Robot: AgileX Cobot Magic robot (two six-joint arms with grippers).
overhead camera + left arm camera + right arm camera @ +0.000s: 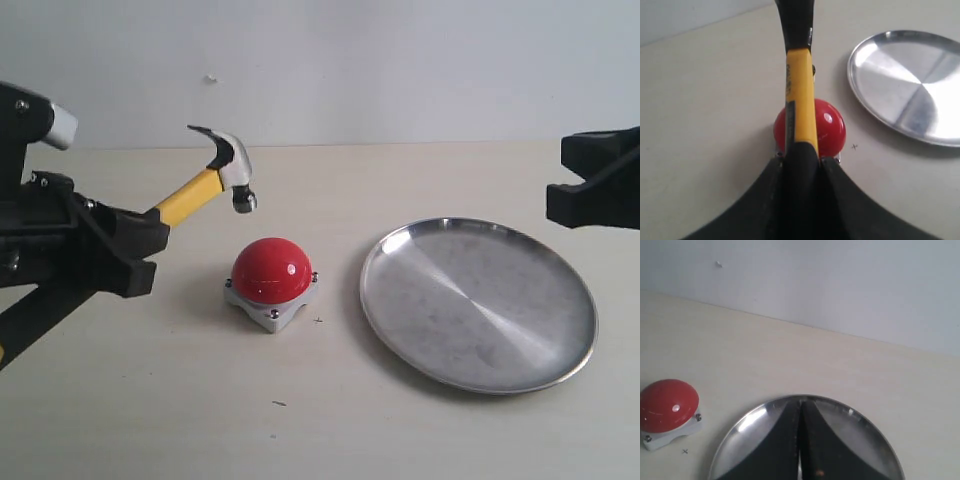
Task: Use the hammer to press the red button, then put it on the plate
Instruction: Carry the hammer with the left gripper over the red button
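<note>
My left gripper (130,245) is shut on the black grip of the hammer (205,187), holding it in the air, slanted up to the right. Its shiny metal head (232,165) hangs a little above and to the left of the red button (272,270), apart from it. In the left wrist view the yellow handle (801,95) crosses over the red button (832,127), gripped by the left gripper (802,155). The plate (478,303) lies to the right of the button. My right gripper (800,407) is shut and empty, hovering over the plate (747,432), with the red button (666,404) off to one side.
The button and plate rest on a pale beige tabletop (320,420) that meets a plain white wall (400,60) at the back. The right gripper (598,180) hangs at the right edge of the exterior view, above the plate's far side.
</note>
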